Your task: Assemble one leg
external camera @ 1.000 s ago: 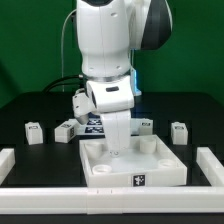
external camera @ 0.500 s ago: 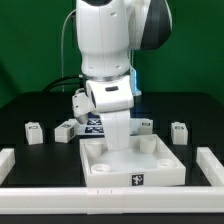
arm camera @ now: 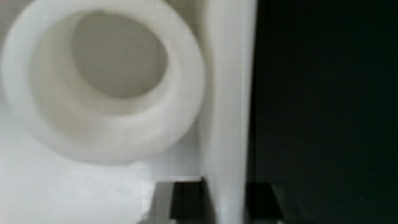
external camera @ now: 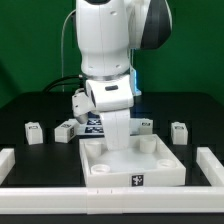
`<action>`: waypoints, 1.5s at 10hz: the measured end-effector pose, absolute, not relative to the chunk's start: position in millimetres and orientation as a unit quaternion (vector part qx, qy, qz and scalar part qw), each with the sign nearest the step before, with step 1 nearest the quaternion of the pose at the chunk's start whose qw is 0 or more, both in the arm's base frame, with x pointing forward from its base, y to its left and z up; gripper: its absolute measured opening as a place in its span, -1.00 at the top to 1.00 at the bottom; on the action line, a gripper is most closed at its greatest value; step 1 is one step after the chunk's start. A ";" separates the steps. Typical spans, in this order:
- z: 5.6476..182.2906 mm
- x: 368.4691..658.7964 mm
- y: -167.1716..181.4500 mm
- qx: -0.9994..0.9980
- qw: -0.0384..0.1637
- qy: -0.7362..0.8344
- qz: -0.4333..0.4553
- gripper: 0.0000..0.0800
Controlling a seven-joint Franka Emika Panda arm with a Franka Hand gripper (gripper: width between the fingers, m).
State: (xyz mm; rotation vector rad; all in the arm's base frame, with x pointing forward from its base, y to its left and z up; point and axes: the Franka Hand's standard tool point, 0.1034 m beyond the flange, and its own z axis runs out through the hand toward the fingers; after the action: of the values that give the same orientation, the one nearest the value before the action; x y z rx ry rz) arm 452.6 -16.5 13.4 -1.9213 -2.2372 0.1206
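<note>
Leg (external camera: 35, 130) farthest to the exterior view's left stands alone on the dark table (external camera: 20, 105). A second leg (external camera: 66, 128) sits just beside the marker board (external camera: 92, 124). In the middle I see the gripper (external camera: 117, 147) lowered astride the white tray's far wall, near its middle. The fingers are clenched on that wall. A third leg (external camera: 143, 123) lies behind the tray and a fourth leg (external camera: 180, 131) is further right. My wrist view shows a round socket (arm camera: 111, 62) beside the tray's wall.
</note>
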 end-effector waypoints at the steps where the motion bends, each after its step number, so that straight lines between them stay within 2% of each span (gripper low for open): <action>1: 13.4 452.6 -16.5 -0.648 0.095 -0.755 0.041 0.82; 5: 12.2 458.8 -1.0 -0.705 0.088 -0.702 0.041 0.82; 11: 12.6 480.8 52.0 -0.712 0.085 -0.697 0.020 0.81; 15: 12.9 488.9 51.8 -0.723 0.075 -0.686 0.025 0.82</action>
State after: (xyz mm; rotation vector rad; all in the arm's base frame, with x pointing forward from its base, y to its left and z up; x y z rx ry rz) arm 488.9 51.8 12.9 -2.1701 -2.0590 0.0739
